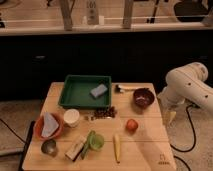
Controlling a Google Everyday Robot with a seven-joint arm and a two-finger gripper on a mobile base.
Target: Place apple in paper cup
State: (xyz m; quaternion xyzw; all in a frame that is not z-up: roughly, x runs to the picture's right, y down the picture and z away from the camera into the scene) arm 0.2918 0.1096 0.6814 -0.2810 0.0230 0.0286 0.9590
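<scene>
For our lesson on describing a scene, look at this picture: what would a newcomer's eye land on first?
First the big white robot arm at the right, its gripper hanging open and empty beside the table's right edge. Next the green tray at the back of the wooden table, holding a grey sponge. Then the red-orange apple right of centre, well apart from the white paper cup at the left.

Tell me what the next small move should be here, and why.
Probably swing the gripper left over the table toward the apple. The gripper hangs open and empty beyond the table's right edge, while the apple lies on the wood, well apart from the paper cup further left.
</scene>
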